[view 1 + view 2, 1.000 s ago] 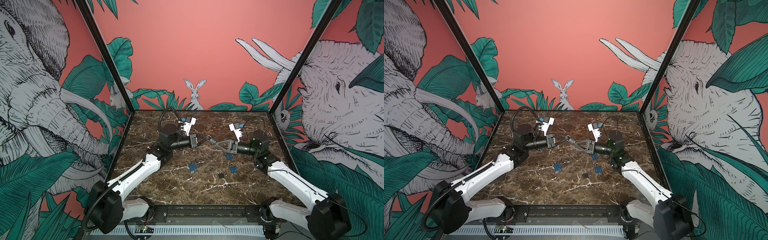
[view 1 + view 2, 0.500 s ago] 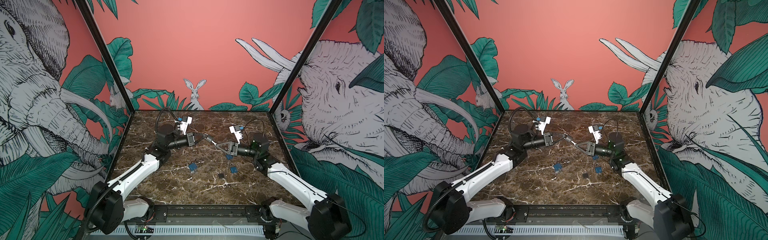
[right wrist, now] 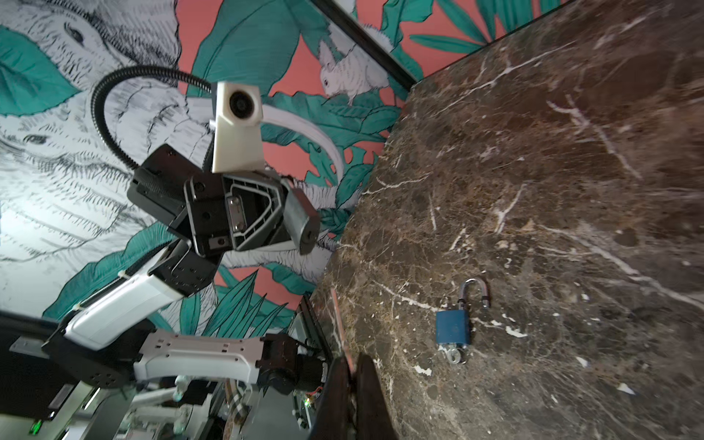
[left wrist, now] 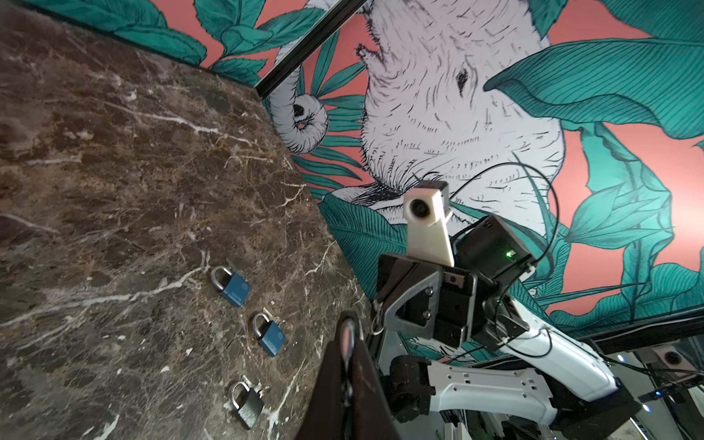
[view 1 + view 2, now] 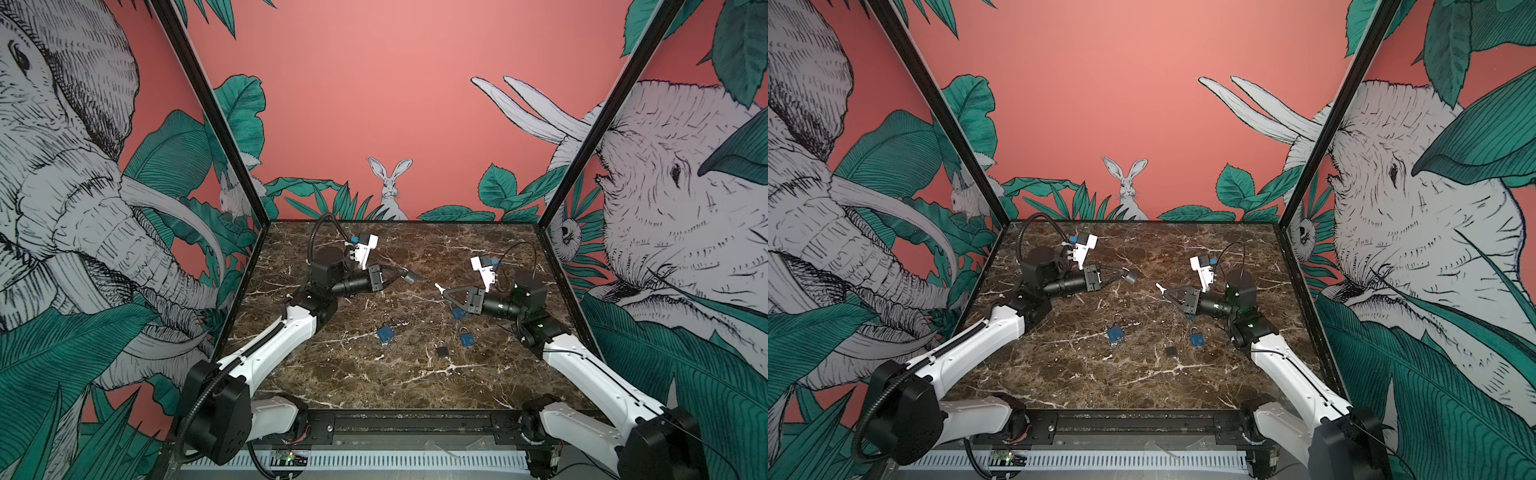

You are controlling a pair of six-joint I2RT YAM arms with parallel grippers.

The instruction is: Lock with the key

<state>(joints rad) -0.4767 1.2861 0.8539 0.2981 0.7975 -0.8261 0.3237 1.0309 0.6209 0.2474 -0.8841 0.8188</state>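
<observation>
Both pairs of jaws are closed tight: the small grey metal padlock is pinched by its shackle in the left gripper, at ten o'clock of the slim silver key clamped in the right gripper, and the key has just been drawn out of the seemingly facing keyhole.
</observation>
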